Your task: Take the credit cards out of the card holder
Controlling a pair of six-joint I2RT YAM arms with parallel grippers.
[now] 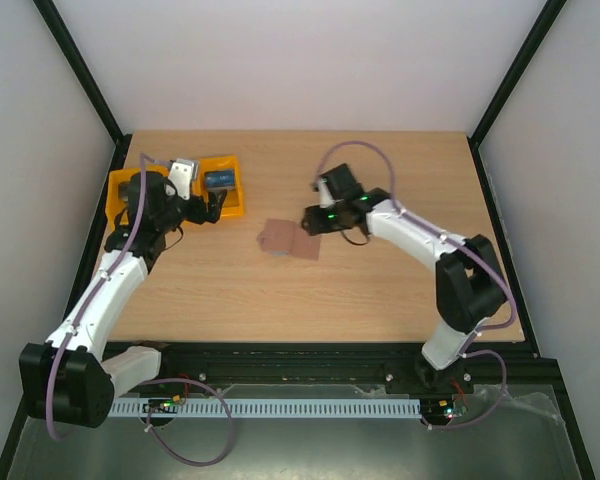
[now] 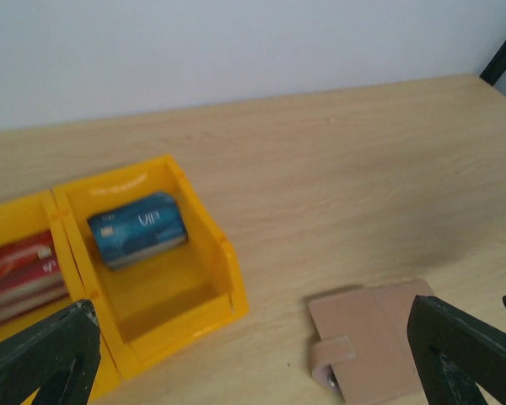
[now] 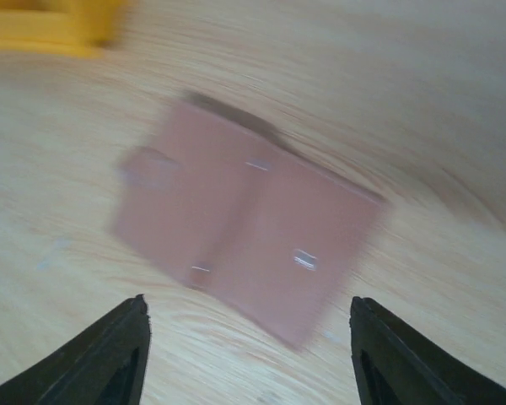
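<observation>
My right end effector [image 3: 249,301] hangs just over the card holder [image 3: 244,249]. The holder lies opened out flat on the counter [image 2: 346,169], near the middle. The two fingers stand apart, one on each side of the holder in my wrist view, and they hold nothing. That picture is smeared, so I cannot read the small parts of the holder.

My left end effector [image 2: 253,304] is wide open and holds nothing. It sits near the yellow tray [image 2: 222,253]. A blue card [image 2: 137,228] lies in the end box nearest the holder. Red cards [image 2: 17,270] lie in the box next to it. I see no card on the holder. A pocket may hide one, but I cannot tell.

I think the job is close to done. The step now is to get my right arm down to the holder and grip there.

To do it well, I would go straight down first and keep the fingers apart. If I slid sideways, a finger could catch the little tab [image 2: 333,350] and drag or flip the holder. Before gripping, I would look down from the top view for any card edge. If one shows, I would pin one half of the holder with the left fingers. Then I would pull the card out with the right, straight along its pocket.
</observation>
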